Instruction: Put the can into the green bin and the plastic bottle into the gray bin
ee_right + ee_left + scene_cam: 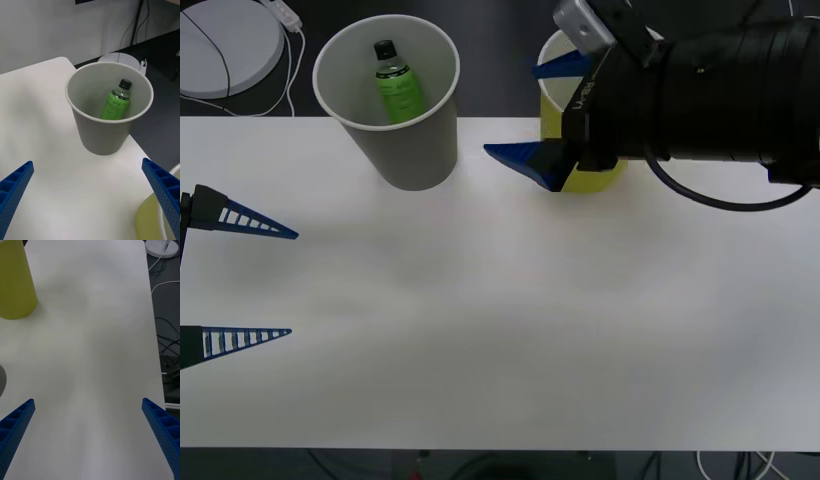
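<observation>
I read the bottle (394, 82) as already sorted: it leans inside the gray bin (412, 150), cap up against the far wall, resting there with nothing touching it. My right gripper (545, 115) hangs at the green bin (605, 178), one blue finger over its rim and the other high over the white surface, off to the side of that bin; from the right wrist view the gray bin stands straight ahead of them, well apart, with the green rim just beside one finger. Those jaws are spread wide and carry nothing. I see no can between them or on the white surface (510, 330); the arm covers the green bin's mouth, so I cannot tell whether the can lies inside. My guess is that this pose belongs to moving away after the bottle's release into the gray bin, though that is a judgement only. My left gripper (250, 280) waits well above the near left of the surface, jaws also wide apart and empty, bare surface in front of them, with the green bin far ahead and off to one side in its wrist view.
</observation>
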